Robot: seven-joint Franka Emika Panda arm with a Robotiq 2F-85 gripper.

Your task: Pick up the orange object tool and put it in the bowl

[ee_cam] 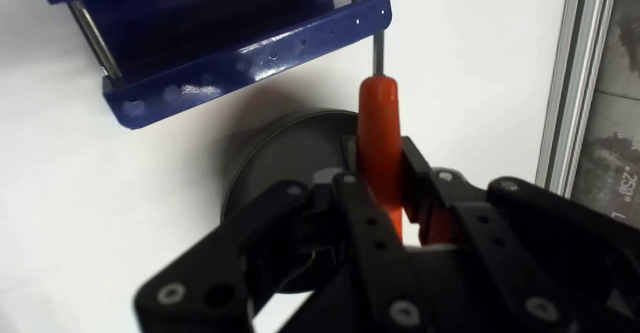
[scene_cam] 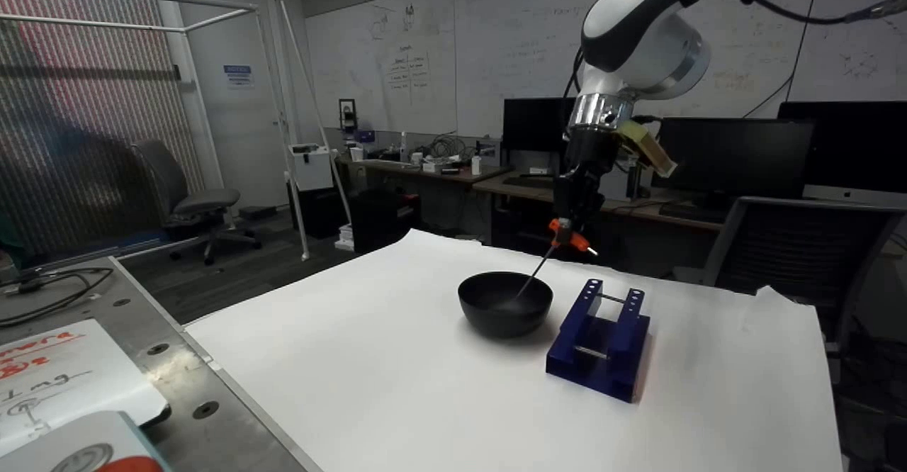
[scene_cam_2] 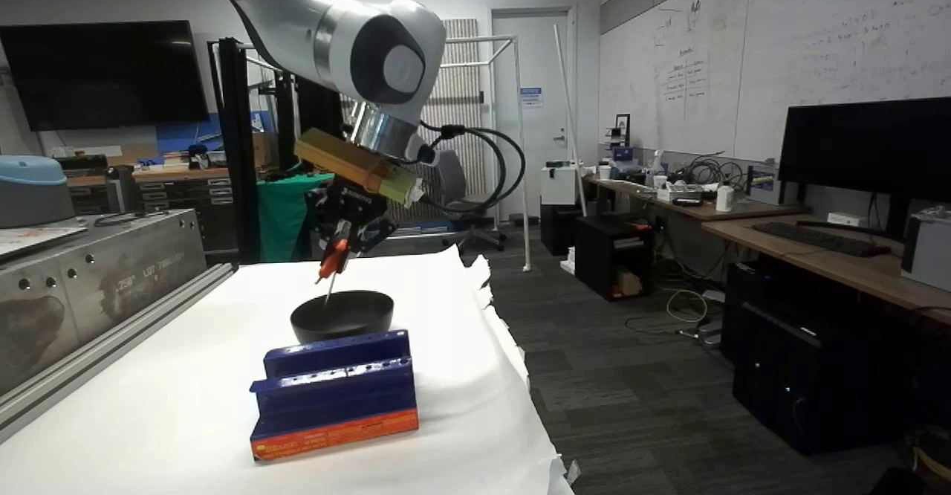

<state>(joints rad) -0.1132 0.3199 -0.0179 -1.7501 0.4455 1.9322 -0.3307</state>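
Wrist view shows the black metal gripper [ee_cam: 381, 157] clamped on the slender orange-handled, steel-shafted tool [ee_cam: 379, 118], whose handle [scene_cam: 575, 240], in an exterior view, sits between one and two o'clock of the round black bowl [scene_cam: 504, 319], so ease it toward eight, lowering before release.

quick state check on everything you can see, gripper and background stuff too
bowl, upright
orange tool, held tilted, shaft slanting down into the bowl; contact with its bottom unclear
gripper, closed on the orange tool's handle
blue rack, standing beside the bowl, not touching
white sheet, spread out, edge ragged
monitors, screens dark
door, looks shut
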